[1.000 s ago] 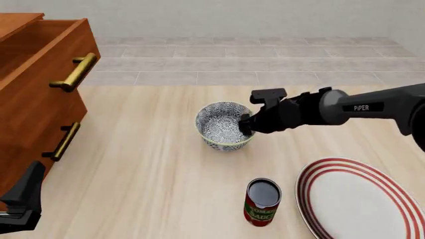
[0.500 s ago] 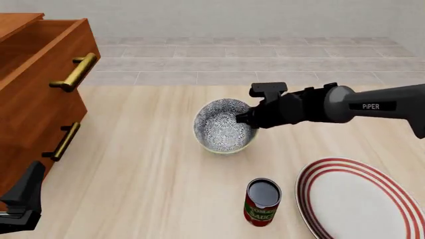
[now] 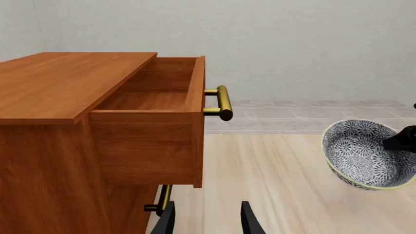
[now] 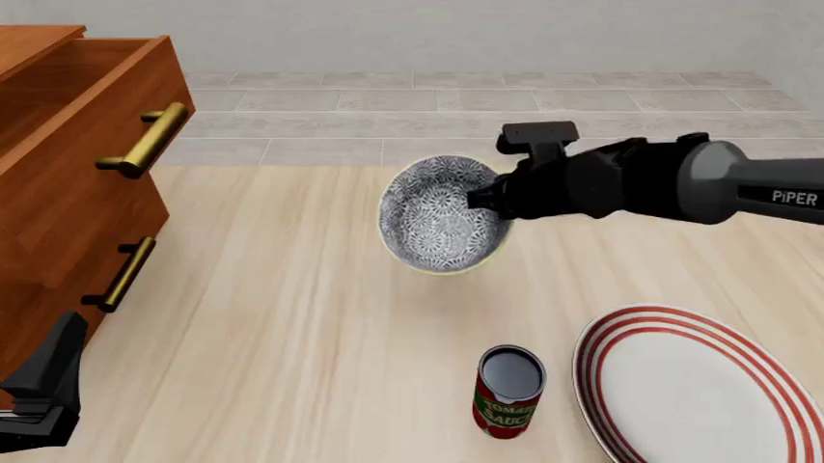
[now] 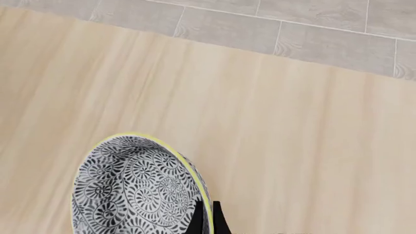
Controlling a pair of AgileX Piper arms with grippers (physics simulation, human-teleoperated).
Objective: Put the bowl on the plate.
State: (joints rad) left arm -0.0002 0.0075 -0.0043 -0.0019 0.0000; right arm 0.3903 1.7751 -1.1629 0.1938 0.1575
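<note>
The grey-and-white floral bowl (image 4: 441, 217) hangs above the table, tipped with its mouth toward the camera. My right gripper (image 4: 496, 204) is shut on its right rim; in the right wrist view the rim of the bowl (image 5: 140, 192) sits pinched between the fingertips (image 5: 217, 222). The bowl (image 3: 365, 155) also shows in the left wrist view. The white plate (image 4: 701, 386) with red rings lies at the near right of the table, well below and right of the bowl. My left gripper (image 3: 206, 222) stands open near the dresser, holding nothing; it also shows at the front view's lower left (image 4: 45, 391).
A red-labelled can (image 4: 510, 391) stands upright just left of the plate. A wooden dresser (image 4: 71, 183) with an open top drawer (image 3: 153, 119) and brass handles (image 4: 145, 142) fills the left side. Grey floor tiles lie beyond the table's far edge.
My right gripper has lifted the bowl off the table and carried it up and slightly right, tipping it more toward the camera. The left arm, can and plate have not moved.
</note>
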